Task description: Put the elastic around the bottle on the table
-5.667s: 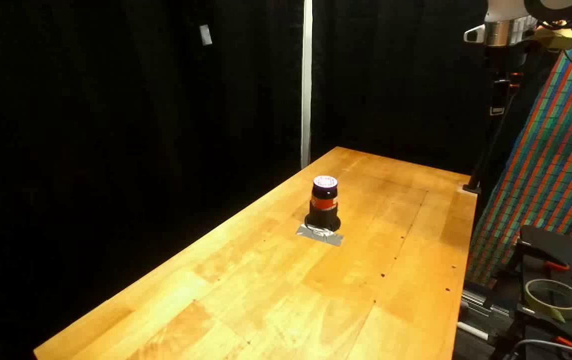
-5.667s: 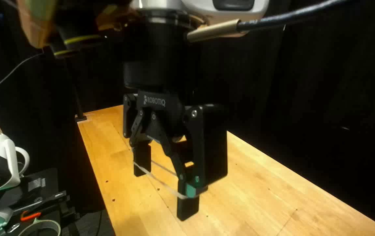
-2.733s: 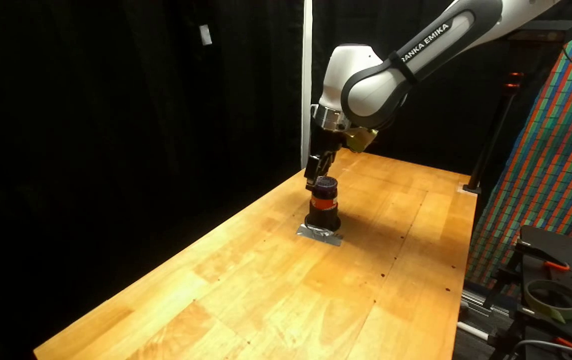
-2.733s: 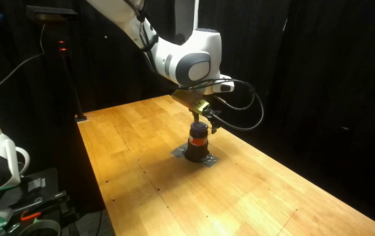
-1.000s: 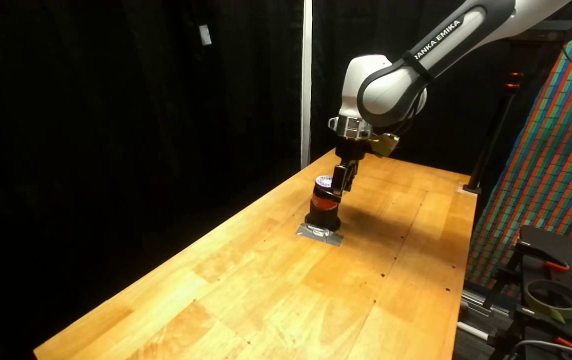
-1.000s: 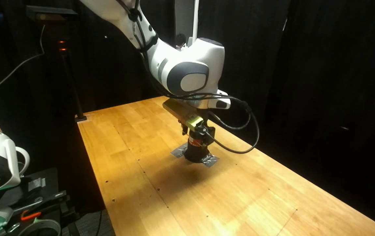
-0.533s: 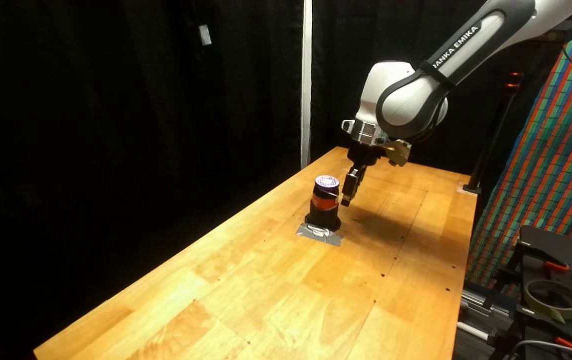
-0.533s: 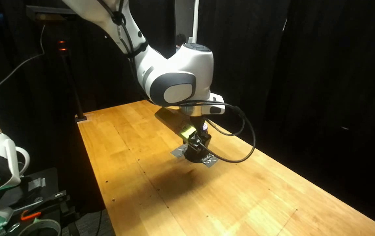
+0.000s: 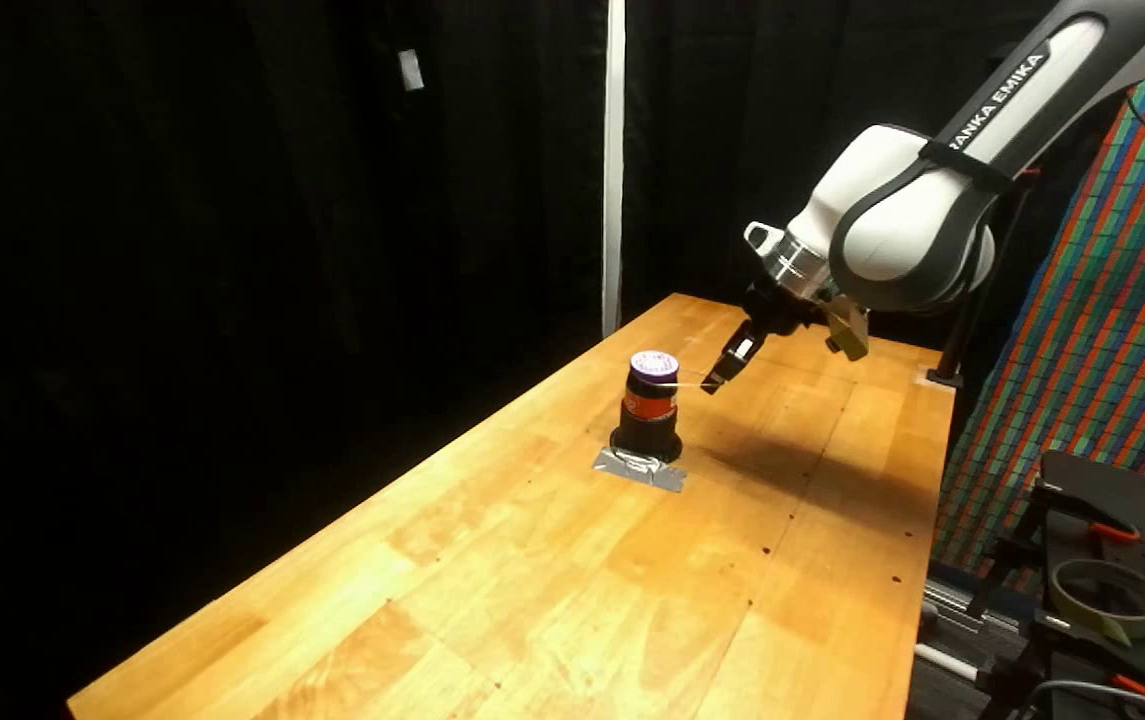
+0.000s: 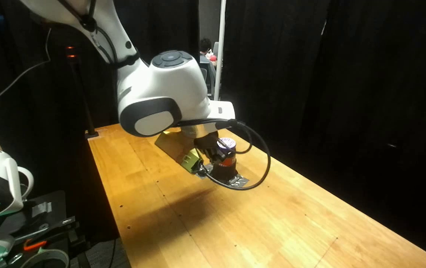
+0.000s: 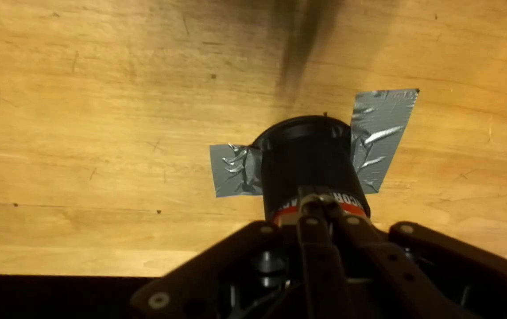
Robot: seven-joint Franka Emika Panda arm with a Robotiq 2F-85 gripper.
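The bottle (image 9: 649, 406), with its orange-red band, stands upright in a black holder (image 9: 646, 440) on the wooden table (image 9: 572, 560). The elastic (image 9: 689, 384) shows as a thin pale line running from the bottle's upper part to my fingertips. Beside the bottle and apart from it, my tilted gripper (image 9: 713, 384) is level with its neck. In the wrist view the gripper (image 11: 316, 190) has both fingers together. The fingers cover part of the bottle's label (image 11: 351, 208). How the elastic lies on the bottle's far side is hidden.
Silver tape (image 11: 381, 137) fastens the holder to the table on two sides. A dark side shelf (image 9: 1122, 500) carries a tape roll (image 9: 1108, 598). A thin dark pole (image 10: 82, 96) rises at a table corner. The arm's cable loop (image 10: 266, 160) hangs near the bottle.
My gripper has closed, tilted and drawn back from over the bottle to a spot beside it. The elastic now stretches between bottle and fingertips. The bottle has stayed in place.
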